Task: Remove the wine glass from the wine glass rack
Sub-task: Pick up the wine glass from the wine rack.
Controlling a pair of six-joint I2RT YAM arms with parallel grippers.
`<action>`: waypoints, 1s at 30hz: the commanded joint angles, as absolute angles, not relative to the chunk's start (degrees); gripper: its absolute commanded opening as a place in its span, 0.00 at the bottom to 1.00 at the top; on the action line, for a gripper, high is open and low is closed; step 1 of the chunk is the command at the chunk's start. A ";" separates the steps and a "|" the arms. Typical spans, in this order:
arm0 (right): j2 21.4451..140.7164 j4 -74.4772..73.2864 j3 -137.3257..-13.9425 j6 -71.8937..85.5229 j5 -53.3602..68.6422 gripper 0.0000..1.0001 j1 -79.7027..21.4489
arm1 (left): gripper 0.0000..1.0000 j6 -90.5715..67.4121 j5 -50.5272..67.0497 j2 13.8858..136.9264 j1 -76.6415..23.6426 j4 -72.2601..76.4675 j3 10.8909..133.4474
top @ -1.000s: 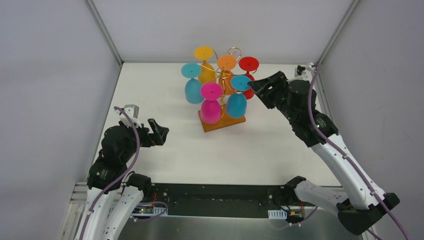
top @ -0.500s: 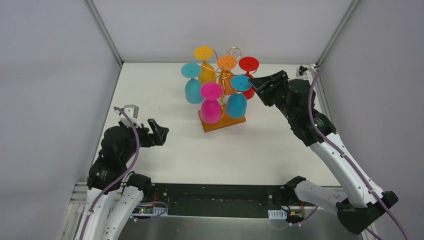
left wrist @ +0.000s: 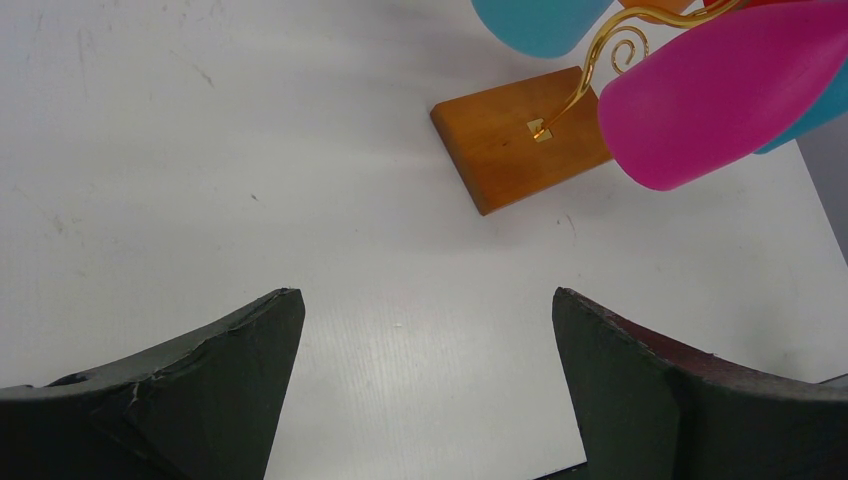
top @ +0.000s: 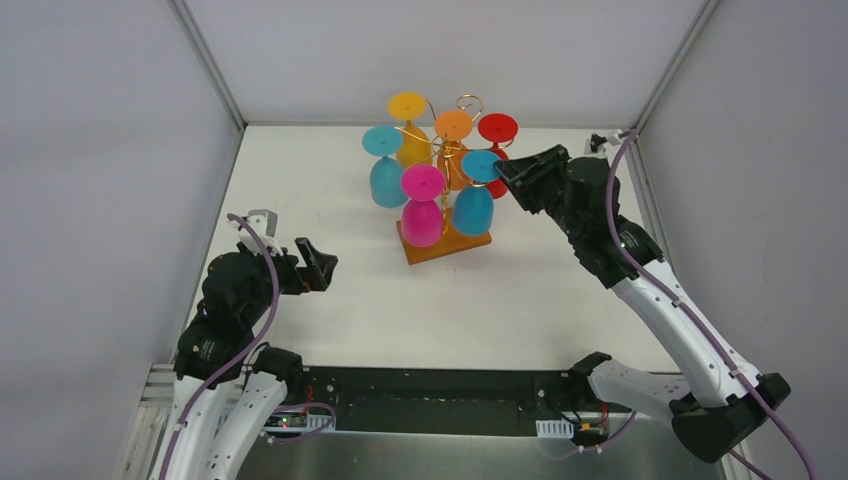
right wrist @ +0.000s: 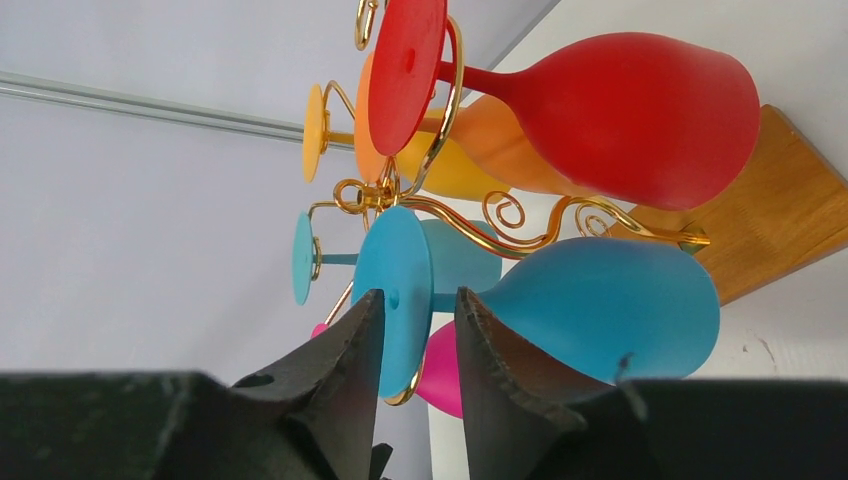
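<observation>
Though your right gripper narrowed around a wine glass, grip unclear, six hang; left gripper gapes.

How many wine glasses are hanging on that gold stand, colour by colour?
Blue glasses: 2
Pink glass: 1
Yellow glass: 1
Orange glass: 1
Red glass: 1
Total: 6 glasses, all hanging upside down on the gold rack.
</observation>
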State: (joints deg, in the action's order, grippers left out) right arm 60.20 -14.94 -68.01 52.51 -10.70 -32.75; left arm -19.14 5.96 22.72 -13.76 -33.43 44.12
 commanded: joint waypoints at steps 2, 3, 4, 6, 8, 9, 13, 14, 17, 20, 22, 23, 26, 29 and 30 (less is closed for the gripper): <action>60.64 -11.06 -67.86 54.15 -10.07 0.33 -32.49 | 1.00 -19.78 6.48 22.34 -13.01 -32.61 43.77; 60.67 -10.93 -67.81 54.24 -9.95 0.31 -32.45 | 1.00 -19.78 6.42 22.45 -13.01 -32.61 43.80; 60.65 -10.72 -67.68 54.37 -9.89 0.29 -32.46 | 1.00 -19.79 6.44 22.42 -13.01 -32.61 43.77; 60.33 -10.20 -67.30 54.48 -9.80 0.23 -32.45 | 1.00 -19.78 6.47 22.38 -13.01 -32.61 43.74; 60.02 -10.02 -67.26 54.44 -9.78 0.16 -32.46 | 1.00 -19.78 6.49 22.42 -13.01 -32.61 43.78; 59.87 -9.95 -67.24 54.33 -9.80 0.14 -32.47 | 1.00 -19.78 6.49 22.41 -13.01 -32.61 43.73; 59.27 -9.91 -67.27 54.15 -9.87 0.00 -32.50 | 1.00 -19.78 6.52 22.33 -13.03 -32.61 43.77; 59.18 -9.93 -67.33 54.19 -9.90 0.00 -32.46 | 1.00 -19.78 6.53 22.32 -13.01 -32.65 43.75; 58.82 -9.83 -67.38 54.27 -9.71 0.00 -32.46 | 1.00 -19.83 6.57 22.20 -13.01 -32.61 43.73; 58.20 -9.83 -67.26 54.51 -9.62 0.00 -32.46 | 0.99 -19.86 6.46 22.15 -13.01 -32.63 43.70; 57.71 -9.76 -67.18 54.69 -9.54 0.00 -32.50 | 0.99 -19.81 6.46 22.14 -13.03 -32.61 43.76; 57.29 -9.76 -67.03 54.74 -9.43 0.00 -32.45 | 1.00 -19.85 6.45 22.10 -13.01 -32.61 43.77; 56.17 -9.61 -66.35 55.17 -8.68 0.00 -32.46 | 0.99 -19.83 6.43 22.15 -13.01 -32.61 43.73; 55.16 -9.06 -65.35 55.67 -7.48 0.00 -32.44 | 0.99 -19.82 6.47 22.17 -12.97 -32.61 43.77; 54.99 -9.05 -65.19 55.84 -7.24 0.00 -32.51 | 1.00 -19.86 6.48 22.11 -13.00 -32.61 43.75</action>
